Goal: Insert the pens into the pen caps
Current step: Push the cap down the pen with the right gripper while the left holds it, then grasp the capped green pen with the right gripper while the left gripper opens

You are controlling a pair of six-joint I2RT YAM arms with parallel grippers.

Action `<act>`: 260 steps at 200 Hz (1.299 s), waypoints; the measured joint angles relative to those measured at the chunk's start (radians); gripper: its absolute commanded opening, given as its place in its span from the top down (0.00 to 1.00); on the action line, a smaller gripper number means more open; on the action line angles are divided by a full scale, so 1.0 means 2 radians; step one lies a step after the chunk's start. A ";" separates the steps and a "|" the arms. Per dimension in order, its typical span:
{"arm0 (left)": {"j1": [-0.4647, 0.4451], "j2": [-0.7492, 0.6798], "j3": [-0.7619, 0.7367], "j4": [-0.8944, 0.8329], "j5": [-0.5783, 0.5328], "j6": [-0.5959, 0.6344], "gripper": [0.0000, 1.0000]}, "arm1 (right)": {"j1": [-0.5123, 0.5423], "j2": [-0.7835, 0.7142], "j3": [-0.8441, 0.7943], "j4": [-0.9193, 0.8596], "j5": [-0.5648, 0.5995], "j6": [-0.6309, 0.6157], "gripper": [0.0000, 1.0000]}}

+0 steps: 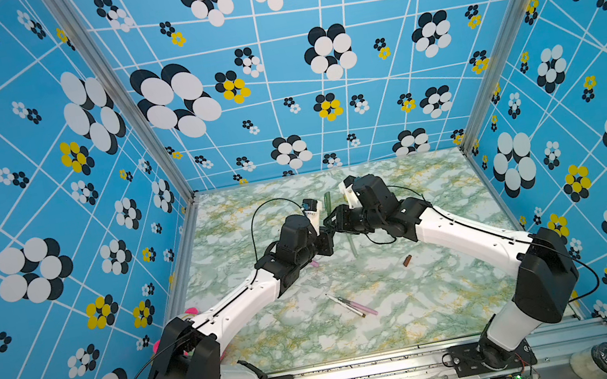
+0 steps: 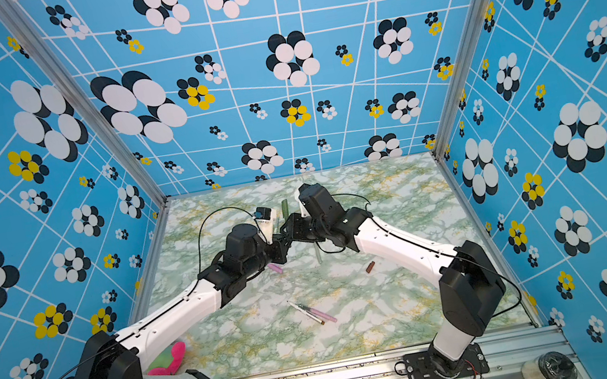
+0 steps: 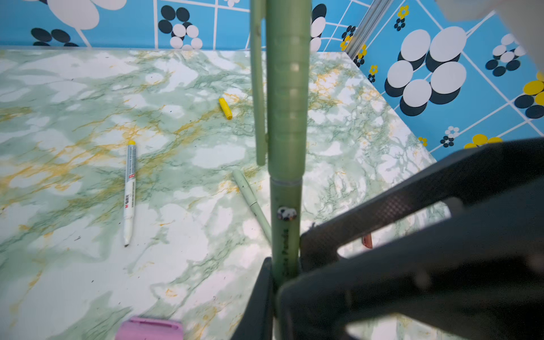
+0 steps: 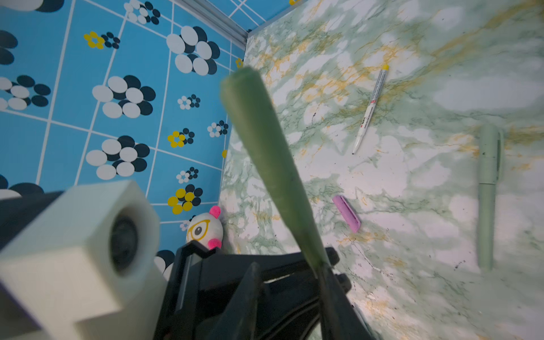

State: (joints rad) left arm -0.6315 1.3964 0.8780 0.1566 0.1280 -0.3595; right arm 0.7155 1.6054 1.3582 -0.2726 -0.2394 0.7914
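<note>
Top views, claws: the left claw and the right claw meet tip to tip above the middle of the marbled surface.
Top views, held pen: the dark green pen stands up between the claws, with its upper end clear of both.
Top views, loose items: the pale green pen lies below the right claw. The pink cap is by the left wrist, and the brown cap sits alone beside the right forearm. The pink pen and the brown-marked white pen lie side by side nearer the front.
Top views, edge: a pink-and-green toy sits at the left edge, partly behind the left arm.
Left wrist, left claw: narrow, clamped on the lower barrel of the dark green pen.
Left wrist, cap: the dark green cap is seated on that pen, with its clip running alongside.
Left wrist, right claw: its fingers are parted, with a strip of surface showing between them. The tips are just beside the barrel, and no grip is seen.
Left wrist, beyond: the white-yellow pen lies with a bare tip, well apart from the yellow cap. The pale green pen lies capped, and the pink cap is at the frame edge.
Right wrist, pen: the dark green pen is blurred and rises from black jaws.
Right wrist, near: the left wrist camera is close by.
Right wrist, surface: the white-yellow pen, the pink cap and the capped pale green pen lie apart from one another. The toy is against the wall.
</note>
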 measured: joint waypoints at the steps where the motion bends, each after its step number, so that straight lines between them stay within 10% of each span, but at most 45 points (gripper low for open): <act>1: -0.001 0.000 -0.001 0.002 0.000 0.000 1.00 | 0.000 0.000 0.000 -0.001 0.000 0.000 0.61; 119: -0.023 -0.047 -0.019 0.034 0.002 -0.013 1.00 | 0.003 -0.104 -0.021 -0.071 0.043 -0.071 0.65; 260: -0.032 -0.052 -0.019 0.030 0.002 -0.013 1.00 | 0.003 -0.063 -0.023 -0.035 0.040 -0.089 0.71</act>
State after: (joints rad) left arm -0.6964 1.2915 0.8394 0.2169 0.1314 -0.3859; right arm 0.7216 1.4799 1.3132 -0.3416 -0.1593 0.6125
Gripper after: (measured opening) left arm 0.133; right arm 0.297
